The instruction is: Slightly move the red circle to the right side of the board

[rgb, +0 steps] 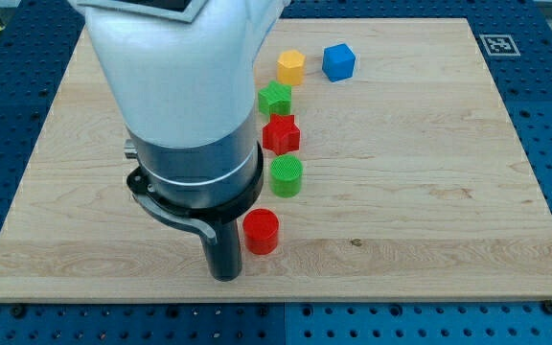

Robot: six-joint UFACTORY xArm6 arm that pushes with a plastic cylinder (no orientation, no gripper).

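Observation:
The red circle (261, 231) is a short red cylinder low on the wooden board (420, 172), a little left of centre. My tip (226, 275) is just left of the red circle and slightly below it, close to it or touching; I cannot tell which. The arm's large white and grey body hides the board's upper left middle.
A column of blocks runs up from the red circle: a green circle (287, 176), a red star (281, 134), a green star (275, 98), a yellow hexagon (291, 66). A blue cube (338, 61) sits right of the yellow one. The board's bottom edge is just below my tip.

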